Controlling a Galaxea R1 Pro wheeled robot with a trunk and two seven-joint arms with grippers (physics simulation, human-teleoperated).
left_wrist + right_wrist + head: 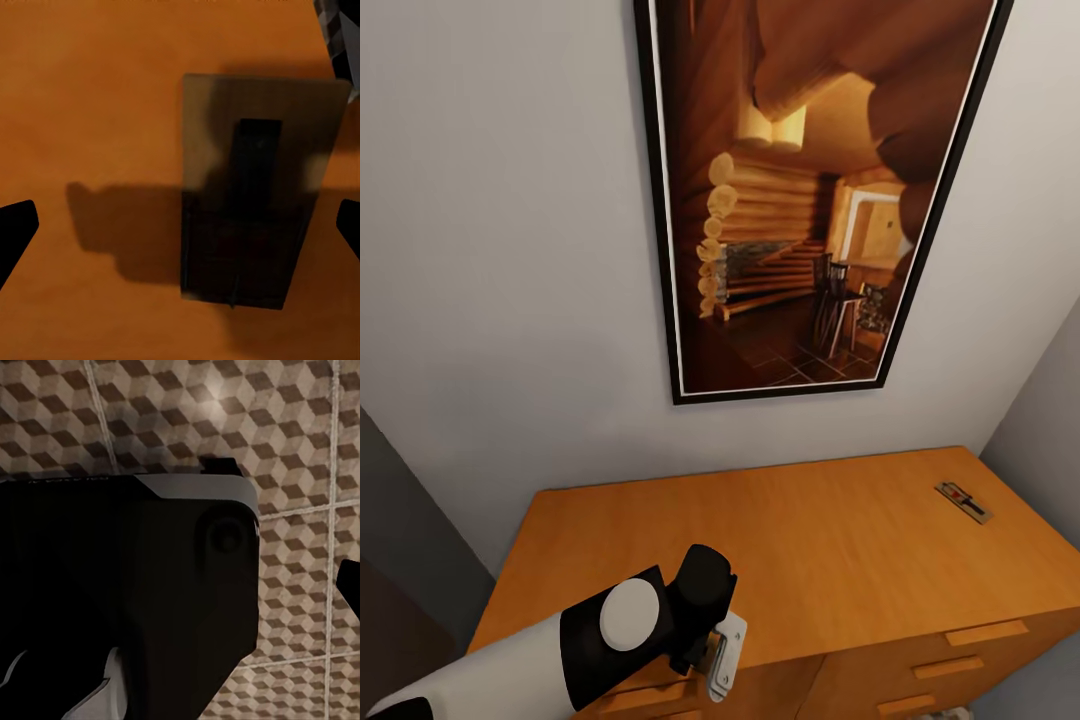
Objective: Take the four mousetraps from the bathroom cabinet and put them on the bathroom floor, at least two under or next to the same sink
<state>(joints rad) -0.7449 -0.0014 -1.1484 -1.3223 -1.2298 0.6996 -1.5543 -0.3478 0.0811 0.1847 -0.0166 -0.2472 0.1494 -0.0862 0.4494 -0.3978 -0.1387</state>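
The orange-brown cabinet (pixel 810 540) stands against the grey wall. One mousetrap (pixel 963 501) lies at the far right of its flat top. My left gripper (pixel 718 650) hangs over the cabinet's front edge, pointing down. In the left wrist view another mousetrap (pixel 255 195) lies flat and in shadow on the cabinet top (pixel 90 90). The left gripper (pixel 180 229) is open just above it, with one dark fingertip at each side and neither touching it. My right gripper (pixel 180 592) points at the cube-patterned bathroom floor (pixel 300 435), and one fingertip (pixel 351 585) shows far out to the side.
A large black-framed picture (pixel 810 190) of a log interior hangs on the wall above the cabinet. Drawer fronts with wooden bar handles (pixel 985 632) show below the top. A dark robot body part with pale trim (pixel 150 585) blocks much of the right wrist view.
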